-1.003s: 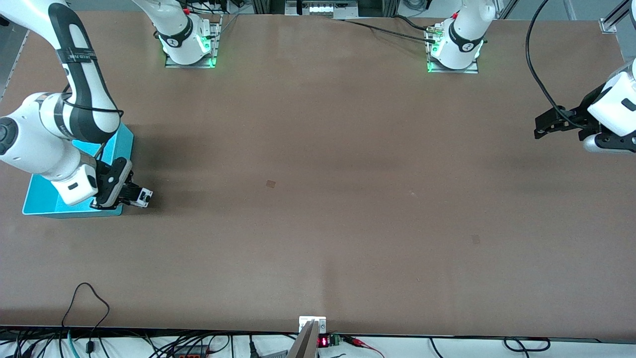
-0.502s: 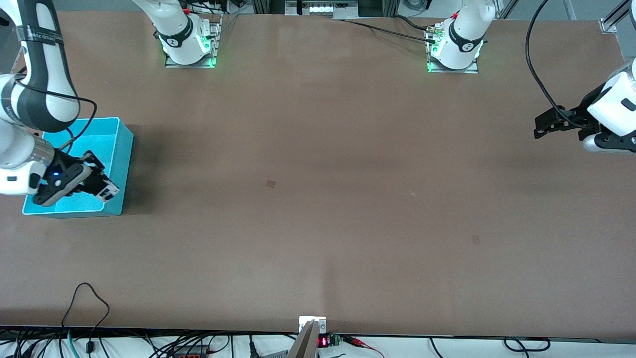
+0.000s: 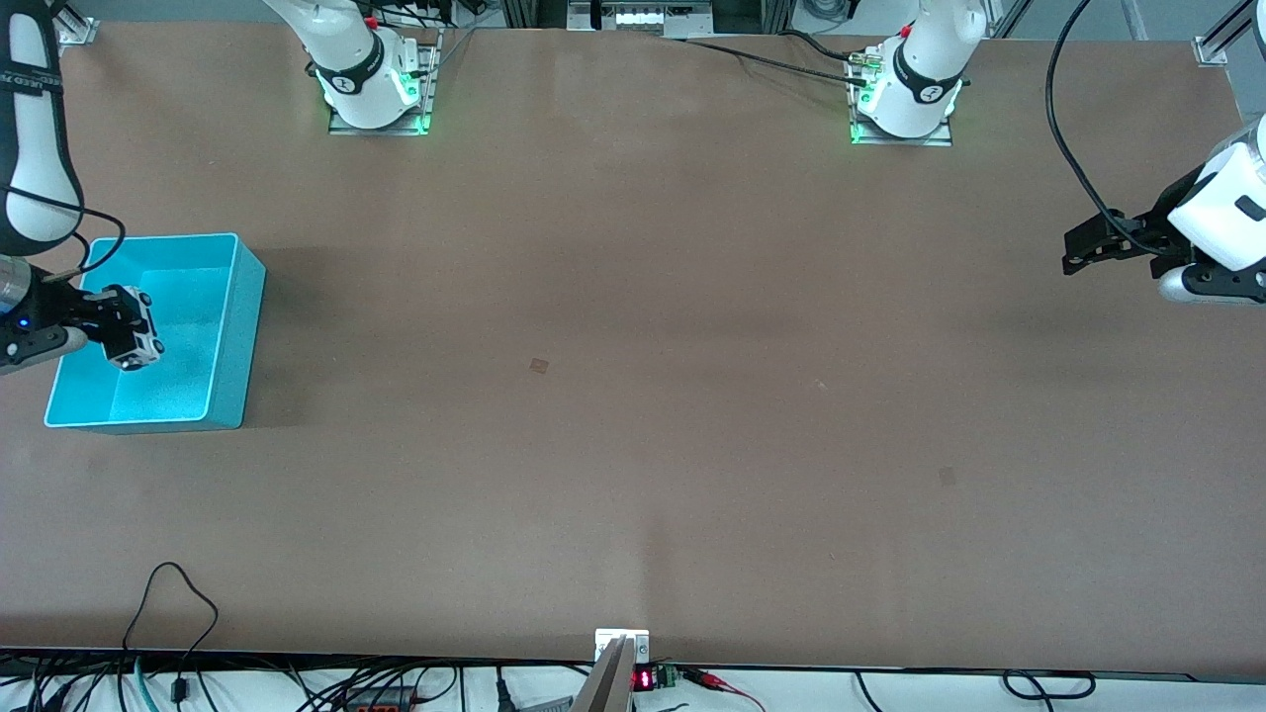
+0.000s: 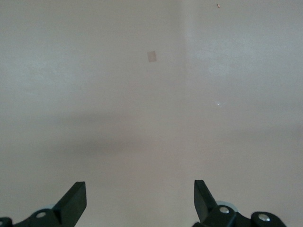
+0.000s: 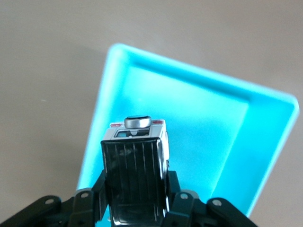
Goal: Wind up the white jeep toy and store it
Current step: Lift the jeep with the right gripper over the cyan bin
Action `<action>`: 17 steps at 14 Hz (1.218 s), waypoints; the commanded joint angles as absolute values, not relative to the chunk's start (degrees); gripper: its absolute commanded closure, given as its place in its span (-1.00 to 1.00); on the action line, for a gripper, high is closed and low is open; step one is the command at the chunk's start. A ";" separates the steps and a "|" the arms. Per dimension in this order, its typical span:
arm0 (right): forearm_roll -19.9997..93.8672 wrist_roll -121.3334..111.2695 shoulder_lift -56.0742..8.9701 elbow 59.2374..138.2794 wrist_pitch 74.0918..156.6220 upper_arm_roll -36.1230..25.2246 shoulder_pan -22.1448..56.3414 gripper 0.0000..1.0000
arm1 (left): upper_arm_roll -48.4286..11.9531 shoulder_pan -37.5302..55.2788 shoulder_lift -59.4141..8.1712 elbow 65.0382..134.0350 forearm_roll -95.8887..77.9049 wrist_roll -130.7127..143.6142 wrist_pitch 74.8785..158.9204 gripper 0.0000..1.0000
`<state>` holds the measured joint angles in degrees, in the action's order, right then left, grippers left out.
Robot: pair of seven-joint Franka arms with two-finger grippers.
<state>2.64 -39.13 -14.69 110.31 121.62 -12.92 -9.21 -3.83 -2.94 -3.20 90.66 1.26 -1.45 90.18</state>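
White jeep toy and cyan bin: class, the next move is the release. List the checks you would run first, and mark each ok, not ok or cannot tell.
1. Small white jeep toy with black roof held by the right gripper: ok, the fingers close on its sides in the right wrist view.
2. Toy over the open cyan plastic bin, inside its rim: ok.
3. Bin floor under the toy free of other things: ok.
4. Toy low enough for a soft drop: cannot tell.
5. Spring wound: cannot tell.
6. Left gripper waiting open at its own end of the brown table: ok.
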 commanded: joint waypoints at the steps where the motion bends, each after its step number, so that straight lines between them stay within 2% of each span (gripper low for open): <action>1: 2.02 -31.32 -13.18 115.13 123.57 -12.48 -10.55 1.00 | -3.34 -2.72 -1.93 91.32 0.62 -1.67 89.21 -1.00; 17: 0.00 -25.40 -15.21 115.75 123.22 -12.66 -12.74 1.00 | -3.16 -2.72 -1.93 91.32 0.70 -1.76 89.30 -1.00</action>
